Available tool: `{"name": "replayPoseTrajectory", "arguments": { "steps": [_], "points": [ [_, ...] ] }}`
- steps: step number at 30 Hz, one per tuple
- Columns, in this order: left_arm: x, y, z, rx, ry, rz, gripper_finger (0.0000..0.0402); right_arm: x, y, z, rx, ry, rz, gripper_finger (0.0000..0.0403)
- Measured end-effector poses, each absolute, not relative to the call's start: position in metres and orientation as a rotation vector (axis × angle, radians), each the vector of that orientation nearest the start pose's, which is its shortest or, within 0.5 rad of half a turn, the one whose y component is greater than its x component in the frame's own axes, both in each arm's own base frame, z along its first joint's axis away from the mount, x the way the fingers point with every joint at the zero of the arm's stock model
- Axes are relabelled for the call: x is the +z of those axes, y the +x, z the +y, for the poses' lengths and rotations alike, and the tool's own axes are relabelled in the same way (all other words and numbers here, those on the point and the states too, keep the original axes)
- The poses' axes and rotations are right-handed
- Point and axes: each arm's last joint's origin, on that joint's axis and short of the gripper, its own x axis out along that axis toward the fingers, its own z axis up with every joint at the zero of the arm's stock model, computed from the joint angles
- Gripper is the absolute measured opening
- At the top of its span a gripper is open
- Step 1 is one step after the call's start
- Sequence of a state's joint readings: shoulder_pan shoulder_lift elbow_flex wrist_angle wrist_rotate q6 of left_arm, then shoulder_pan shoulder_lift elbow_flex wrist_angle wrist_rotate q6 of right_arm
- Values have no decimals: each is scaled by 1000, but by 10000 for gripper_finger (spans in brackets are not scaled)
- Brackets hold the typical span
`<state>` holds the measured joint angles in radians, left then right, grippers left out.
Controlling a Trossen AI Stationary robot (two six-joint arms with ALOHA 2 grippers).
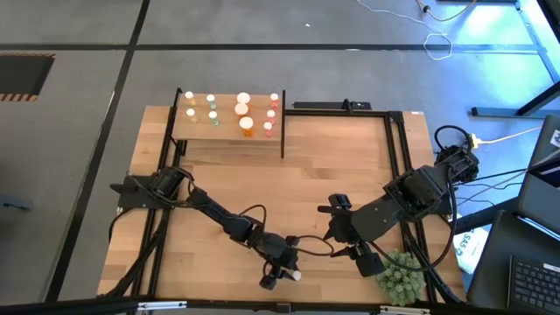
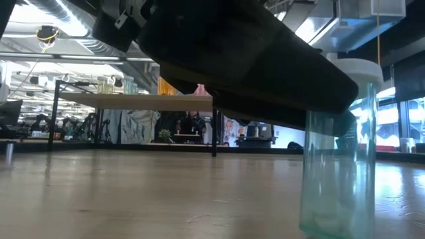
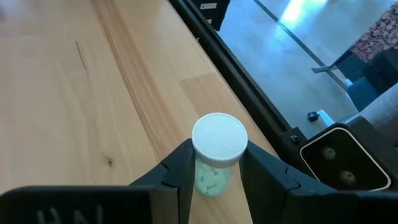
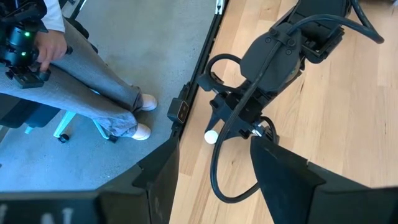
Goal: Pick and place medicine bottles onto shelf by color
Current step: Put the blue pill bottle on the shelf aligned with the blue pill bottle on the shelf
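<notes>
Wooden table under the overhead camera, grey floor all round, and the shelf at the far edge is nearly full; about ten bottles stand on it in loose groups, pale green ones towards the left side of the shelf, orange and reddish ones towards the right; whether every one sits in its proper colour group, I cannot tell from this height. One bottle is left on the table, at the near edge, well apart from the shelf; white cap, clear pale-green body, pale pills inside, standing upright. Left gripper is on it right now; the fingers sit either side of the body just below the cap and look pressed against it, so I call that a grip, though the bottle's base seems not yet lifted off the wood. Right gripper waits near the front right, beside the spiky plant ball, jaws apart and holding nothing. By my reckoning this is the last piece: lift, carry across the table, set it with the green group; I see no other loose bottle on the table.
</notes>
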<state>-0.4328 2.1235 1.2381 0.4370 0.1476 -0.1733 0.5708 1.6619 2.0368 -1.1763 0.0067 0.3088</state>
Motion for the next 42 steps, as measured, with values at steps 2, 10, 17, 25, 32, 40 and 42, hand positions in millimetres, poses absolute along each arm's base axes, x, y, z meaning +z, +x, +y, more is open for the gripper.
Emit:
{"name": "replayPoseTrajectory", "arguments": {
  "steps": [2,10,17,25,32,40,42],
  "points": [
    [135,404,-191,-528,-101,497,107,442,267,171,406,55,849,200],
    [137,404,-191,-527,-102,492,107,442,267,171,406,55,849,200],
    [138,404,-190,-527,-101,493,107,443,267,171,406,55,849,200],
    [152,404,-187,-522,-97,459,107,442,267,171,406,55,848,200],
    [173,398,-174,-477,-41,500,107,443,268,172,408,57,843,200],
    [197,393,-162,-429,-34,491,107,443,268,172,475,-95,805,200],
    [205,393,-159,-407,-33,480,107,443,268,172,482,-112,801,200]
  ]
}}
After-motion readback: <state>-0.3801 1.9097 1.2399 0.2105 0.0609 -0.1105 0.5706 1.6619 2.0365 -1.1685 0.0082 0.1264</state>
